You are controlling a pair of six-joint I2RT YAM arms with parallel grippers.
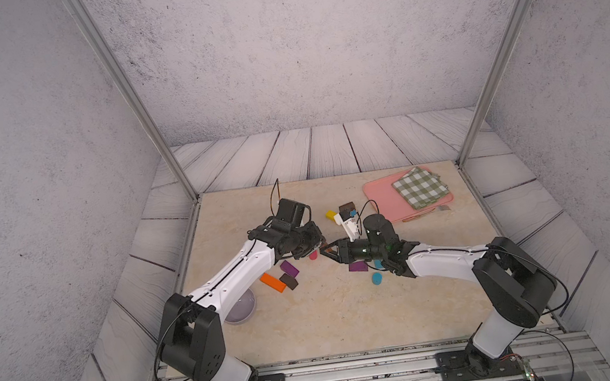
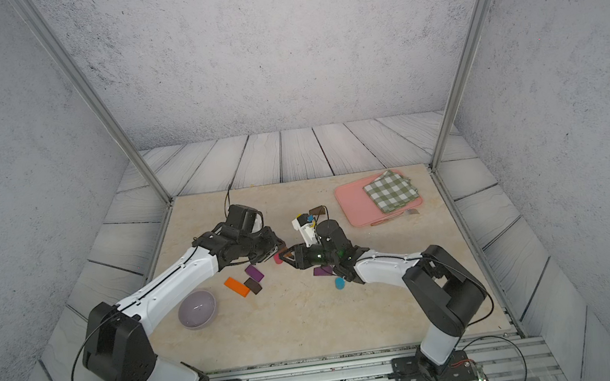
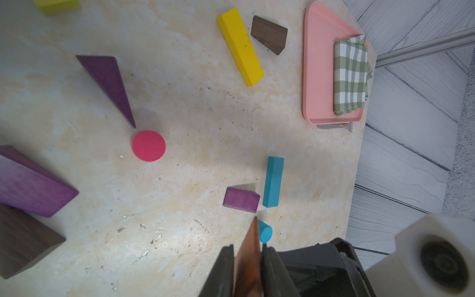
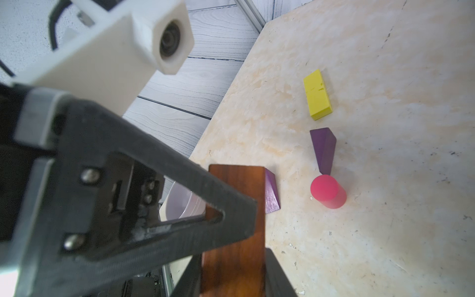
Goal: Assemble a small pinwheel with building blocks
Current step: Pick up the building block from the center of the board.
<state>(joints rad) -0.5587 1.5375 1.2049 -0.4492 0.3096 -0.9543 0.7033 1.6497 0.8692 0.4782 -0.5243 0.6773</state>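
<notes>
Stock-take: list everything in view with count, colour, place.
pink cylinder: one, pink, centre.
teal bar: one, teal, right of centre.
orange bar: one, orange, left of centre.
blue cylinder: one, blue, by the teal bar.
purple wedges: three, purple; tip toward the pink cylinder, by the teal bar, by the orange bar.
yellow bars: two, yellow; beyond the first purple wedge, and further back.
brown wedges: three, brown; by the back yellow bar, by the orange bar, one held.
lilac bowl: one, lilac, near left.
pink tray: one, pink, far right.
checked cloth: one, green-white, on the tray.
fork: one, metal, tray's near edge.
left end effector: black, shut on the held brown wedge.
right end effector: black, same grip.
</notes>
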